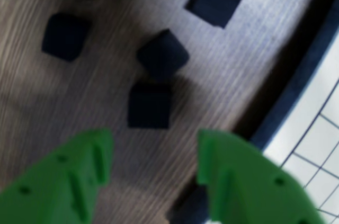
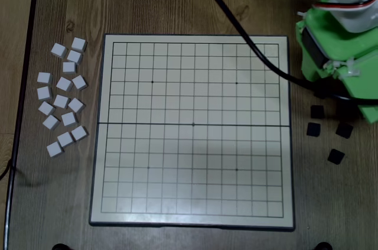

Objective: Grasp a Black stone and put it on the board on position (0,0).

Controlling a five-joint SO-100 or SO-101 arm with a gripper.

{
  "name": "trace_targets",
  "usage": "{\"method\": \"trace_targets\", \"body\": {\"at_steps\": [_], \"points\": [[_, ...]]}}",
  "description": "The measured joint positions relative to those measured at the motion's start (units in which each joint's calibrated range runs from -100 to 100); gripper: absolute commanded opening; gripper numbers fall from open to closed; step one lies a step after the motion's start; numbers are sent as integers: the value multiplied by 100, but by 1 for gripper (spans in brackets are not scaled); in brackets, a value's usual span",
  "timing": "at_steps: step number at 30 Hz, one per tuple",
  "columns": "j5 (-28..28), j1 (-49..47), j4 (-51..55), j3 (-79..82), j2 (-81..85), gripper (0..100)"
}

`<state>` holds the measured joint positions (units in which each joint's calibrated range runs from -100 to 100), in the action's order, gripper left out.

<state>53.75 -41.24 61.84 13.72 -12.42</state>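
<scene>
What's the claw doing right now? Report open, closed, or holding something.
Claw: open and empty, jaws spread above the black stones on the table beside the board.

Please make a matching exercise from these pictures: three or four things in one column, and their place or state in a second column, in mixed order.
Things:
1. small white square blocks
2. small matte black square blocks
3. green two-finger gripper
4. cream gridded board

Places or states:
A. open, above the wooden table
B. no blocks on it
C. left of board, overhead view
D. right of board, overhead view

Pairs: 1-C, 2-D, 3-A, 4-B
</scene>
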Motion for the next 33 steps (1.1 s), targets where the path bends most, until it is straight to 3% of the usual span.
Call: {"method": "trace_targets", "body": {"at_steps": [33], "points": [[337, -140, -389, 286, -356, 10]]}}
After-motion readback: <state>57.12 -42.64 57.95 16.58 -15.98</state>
